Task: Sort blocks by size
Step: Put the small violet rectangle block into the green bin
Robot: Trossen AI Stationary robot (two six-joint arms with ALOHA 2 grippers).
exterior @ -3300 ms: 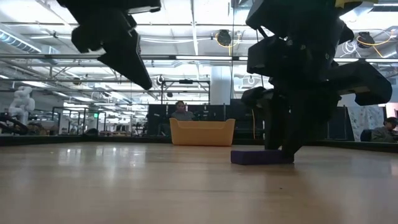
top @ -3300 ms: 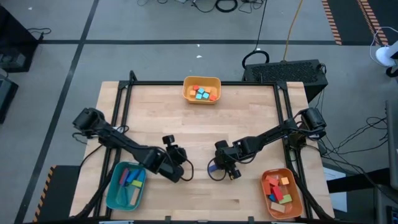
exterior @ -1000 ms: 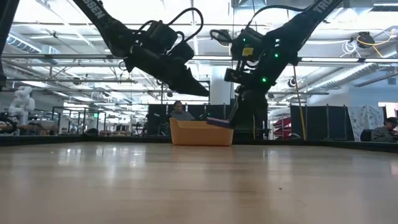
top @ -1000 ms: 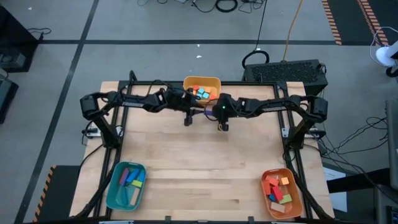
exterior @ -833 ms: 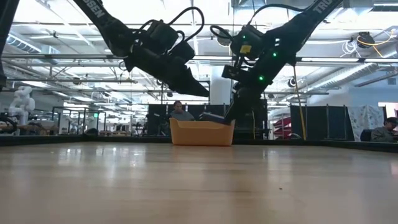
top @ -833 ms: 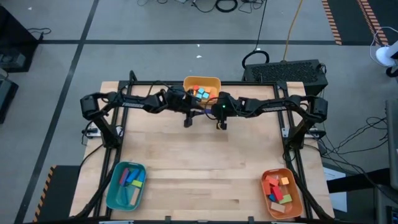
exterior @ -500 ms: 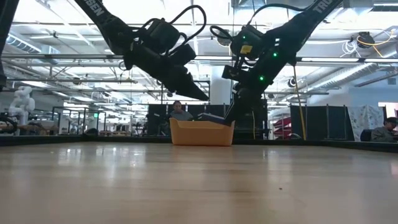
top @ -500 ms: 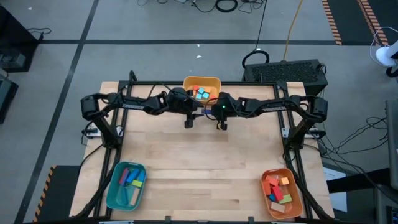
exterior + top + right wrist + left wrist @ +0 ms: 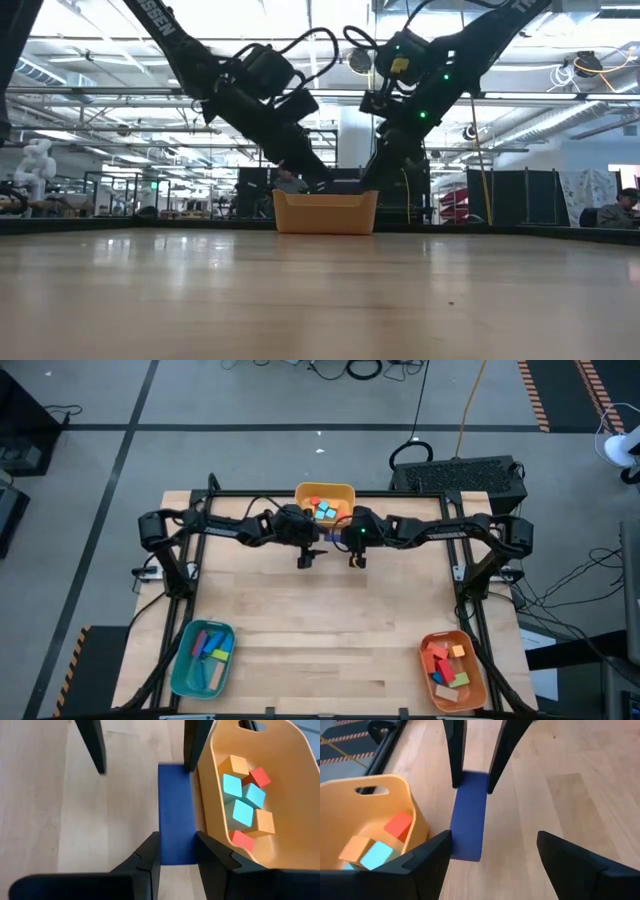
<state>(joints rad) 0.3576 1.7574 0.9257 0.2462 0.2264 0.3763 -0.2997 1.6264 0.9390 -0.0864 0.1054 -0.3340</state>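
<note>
A long dark blue block [image 9: 176, 805] hangs beside the yellow tray [image 9: 325, 503] at the table's far edge, with my right gripper [image 9: 177, 857] shut on one end. My left gripper [image 9: 495, 865] is open. Its two fingers stand on either side of the block's free end [image 9: 466, 847], one near the tray wall and one well out from the block. In the low view the block [image 9: 345, 184] shows level with the tray's rim, between both grippers. The tray holds several small cubes [image 9: 242, 795], orange, red and teal. My right gripper pinches the block's two long sides [image 9: 176, 851] between its fingers, at the end nearest the table's right. The fingers [image 9: 454, 755] slant down onto it. The block sticks out ahead of them toward my left gripper, about level and clear of the table. My left gripper has one finger [image 9: 432, 857] right beside the block's free end; whether it touches, I cannot tell.
A teal tray [image 9: 203, 658] with long blocks sits at the near left corner. An orange tray [image 9: 452, 670] with mid-sized blocks sits at the near right. Bare wood [image 9: 320, 620] lies between them. A person sits in the room beyond the table.
My left gripper has sunk toward the block's free end and opened, so its fingers now stand on either side of that end. My right gripper has kept its hold beside the yellow tray. The block, tipped a second ago, now hangs about level.
</note>
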